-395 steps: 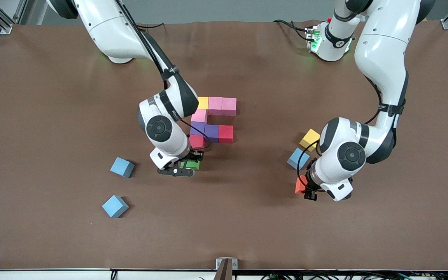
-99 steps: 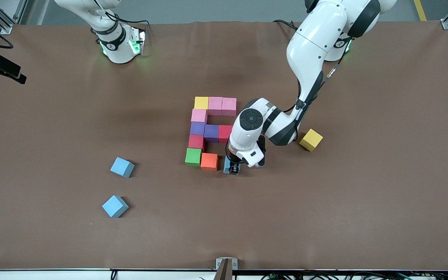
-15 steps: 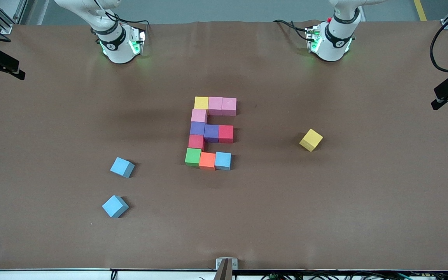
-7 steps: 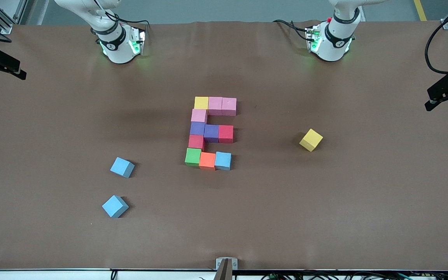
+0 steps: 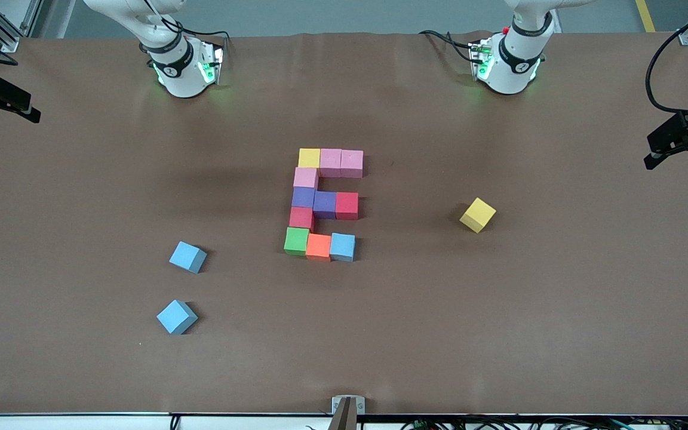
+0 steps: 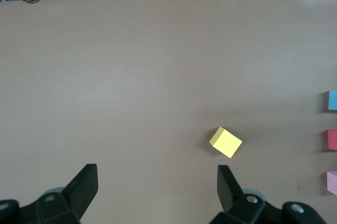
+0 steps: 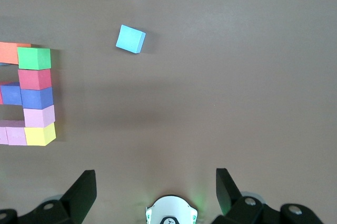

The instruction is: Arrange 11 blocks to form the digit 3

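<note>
The brown table (image 5: 499,334) carried everything. In its middle lay the digit 3 (image 5: 323,204), a flat figure of eleven touching blocks. The bar farthest from the front camera ran yellow (image 5: 309,157), pink, pink (image 5: 352,162). A pink block (image 5: 306,177) joined it to the middle bar of two purple blocks (image 5: 314,200) and a red one (image 5: 347,205). Another red block (image 5: 301,217) led to the nearest bar of green (image 5: 297,240), orange (image 5: 319,246) and light blue (image 5: 342,246). The spine stood on the side toward the right arm's end of the table.

Both arms waited, folded back, well away from the figure. The left gripper (image 6: 158,184) hung high over the left arm's end of the table, fingers (image 6: 227,182) spread wide and holding nothing. A loose yellow block (image 5: 478,214) lay tilted on the table beneath it, between the figure and that end. The right gripper (image 7: 156,184) hung over the right arm's end beside its own base (image 5: 181,68), likewise spread and holding nothing. The figure's spine showed at the edge of the right wrist view.

Two loose light blue blocks (image 5: 188,257) (image 5: 176,316) lay apart from each other, nearer the front camera than the figure, toward the right arm's end.

No writing or label could be read on anything.
</note>
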Motion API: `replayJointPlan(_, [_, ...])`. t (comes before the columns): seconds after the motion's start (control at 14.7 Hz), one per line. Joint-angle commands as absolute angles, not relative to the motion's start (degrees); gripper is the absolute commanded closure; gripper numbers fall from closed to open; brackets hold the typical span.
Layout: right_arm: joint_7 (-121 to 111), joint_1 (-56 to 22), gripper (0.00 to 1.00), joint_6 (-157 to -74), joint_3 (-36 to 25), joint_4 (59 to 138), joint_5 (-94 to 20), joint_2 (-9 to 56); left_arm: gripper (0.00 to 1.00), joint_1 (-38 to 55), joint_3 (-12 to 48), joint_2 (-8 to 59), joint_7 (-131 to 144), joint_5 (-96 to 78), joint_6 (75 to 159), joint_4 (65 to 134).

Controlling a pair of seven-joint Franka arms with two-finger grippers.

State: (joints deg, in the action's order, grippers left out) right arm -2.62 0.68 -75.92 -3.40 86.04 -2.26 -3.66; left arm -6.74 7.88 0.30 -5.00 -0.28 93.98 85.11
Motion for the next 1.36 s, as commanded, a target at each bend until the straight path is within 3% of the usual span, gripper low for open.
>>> replayJointPlan(0.0, [-3.3, 1.1, 0.00, -76.4, -3.1, 87.0, -2.8, -4.8, 0.00, -7.0, 8.0, 0.8, -6.2, -1.2, 92.6, 83.8])
replayJointPlan(1.29, [-7.9, 0.2, 0.00, -76.2, -2.7, 86.7, 0.4, -4.6, 0.00, -7.1, 8.0, 0.9, -5.8, -1.3, 92.6, 83.9])
